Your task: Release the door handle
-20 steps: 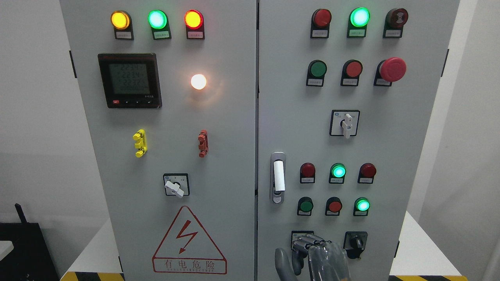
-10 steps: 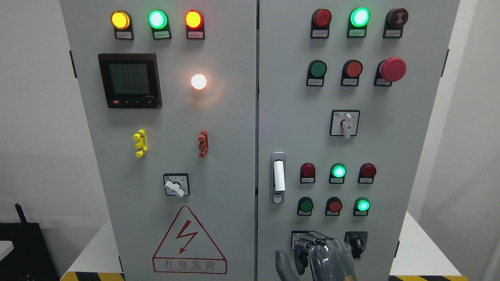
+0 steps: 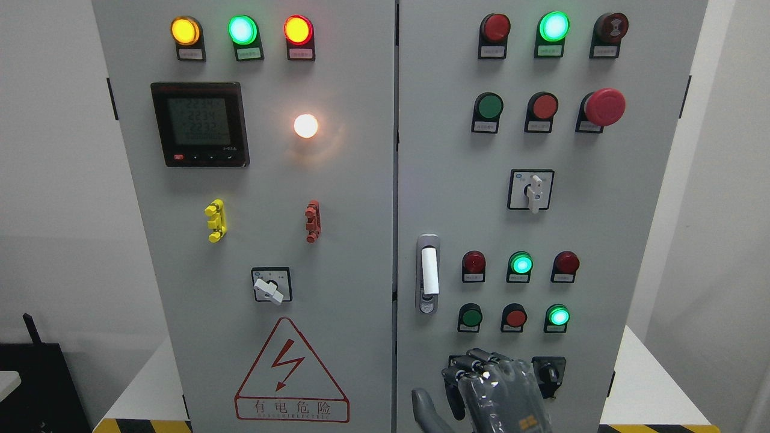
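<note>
The door handle is a white lever in a grey recessed plate near the left edge of the cabinet's right door. My right hand comes up from the bottom edge, well below the handle and apart from it. It stands in front of the door's lowest row of switches, with its back toward me. The fingers are loosely bent, the thumb sticks out to the left, and the hand holds nothing. My left hand does not show.
The grey two-door cabinet carries lit lamps, push buttons, a red emergency stop, rotary switches, a meter display and a warning triangle. It stands on a white table with white walls on both sides.
My right hand has moved a little up and to the left below the handle, so more of it shows. The handle and doors have not moved.
</note>
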